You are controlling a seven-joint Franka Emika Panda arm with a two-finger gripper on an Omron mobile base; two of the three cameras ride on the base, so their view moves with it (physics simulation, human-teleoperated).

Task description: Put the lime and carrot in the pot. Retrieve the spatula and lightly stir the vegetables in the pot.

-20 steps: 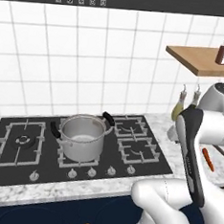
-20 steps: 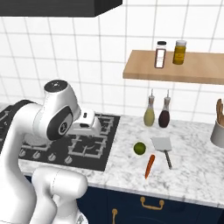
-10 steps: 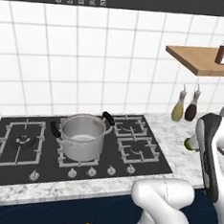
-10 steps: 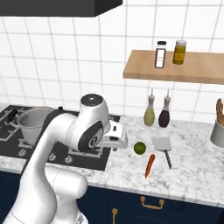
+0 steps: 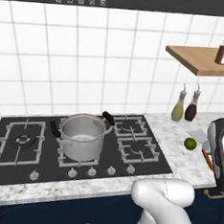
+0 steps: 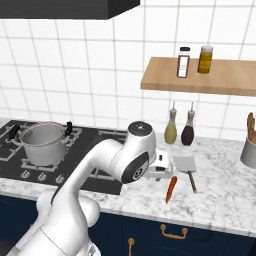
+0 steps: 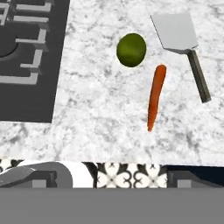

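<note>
Marble tabletop (image 7: pixel 100 113), front edge nearest, right of the black hob (image 5: pixel 82 149).
Carrot (image 7: pixel 155 97): orange, flat on the tabletop, tapered end toward the front edge; also seen past the arm in the right base view (image 6: pixel 171 189).
Lime (image 7: pixel 131 50): round, yellow-green, just behind the carrot's thick end and apart from it, between the hob's right edge and the spatula; also in the left base view (image 5: pixel 191 144).
Spatula (image 7: pixel 181 43): grey blade flat on the tabletop, dark handle angled back toward the front edge, right of the lime.
Gripper (image 6: pixel 162 167): above the tabletop beside the hob's right edge; fingers spread fully apart, holding nothing.
Pot (image 5: pixel 82 136): steel, black side handles, on a left-centre burner of the hob, well apart from the vegetables.
Two bottles (image 6: pixel 180 130): upright at the tabletop's back edge, against the tiled wall.
</note>
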